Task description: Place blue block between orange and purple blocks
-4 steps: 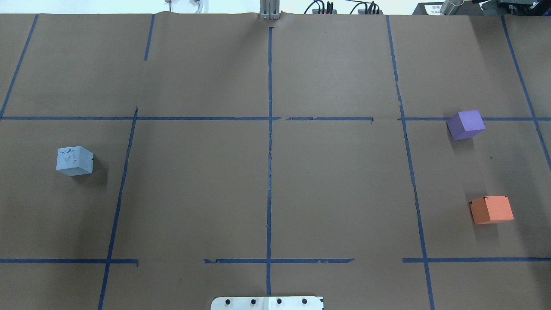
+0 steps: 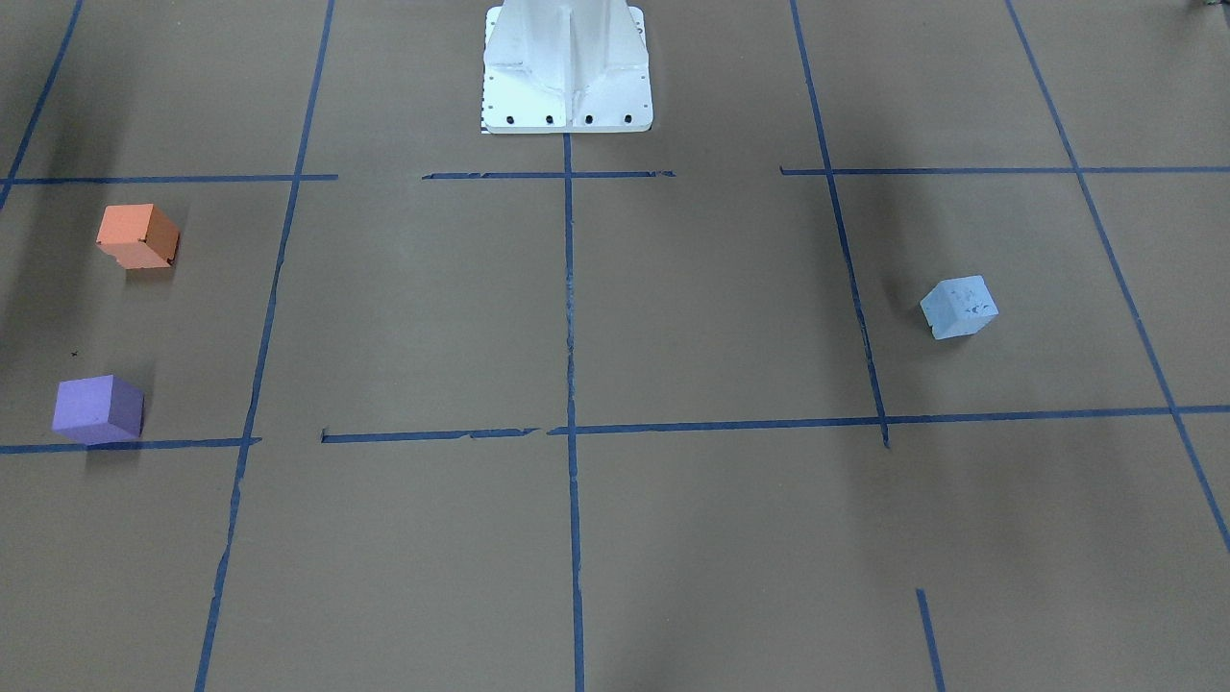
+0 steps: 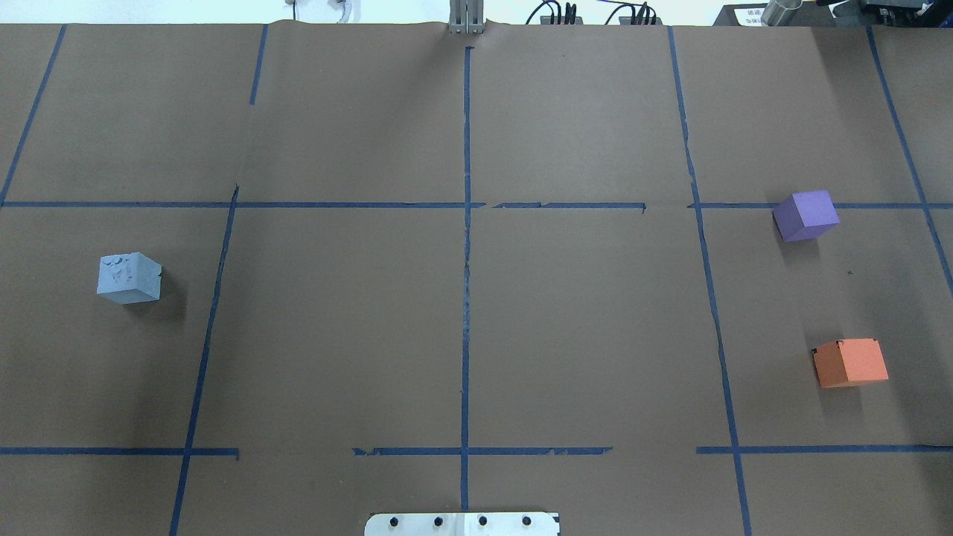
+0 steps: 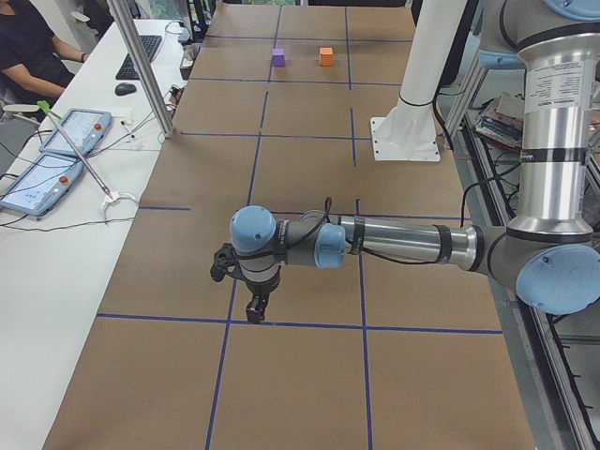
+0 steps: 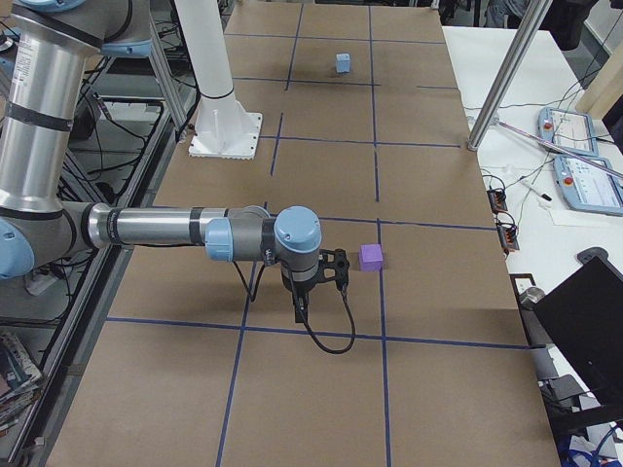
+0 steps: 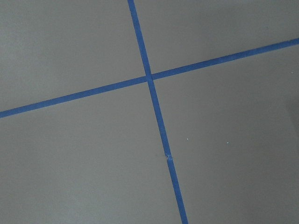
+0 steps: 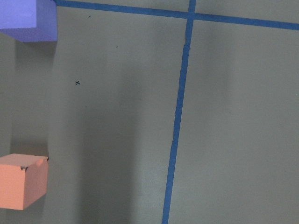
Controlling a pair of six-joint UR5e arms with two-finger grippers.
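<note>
The light blue block [image 3: 129, 278] sits alone on the left half of the brown paper table; it also shows in the front view [image 2: 959, 308]. The purple block [image 3: 806, 215] and the orange block [image 3: 850, 362] sit on the right half with a bare gap between them. The right wrist view shows both, purple [image 7: 28, 18] and orange [image 7: 21, 182]. My left gripper [image 4: 255, 311] and right gripper [image 5: 300, 313] show only in the side views, pointing down above the table. I cannot tell whether they are open or shut.
The white robot base [image 3: 461, 524] stands at the near middle edge. Blue tape lines [image 3: 466, 260] divide the table into squares. Operator desks with tablets [image 4: 75, 131] and metal posts [image 4: 141, 66] line the far side.
</note>
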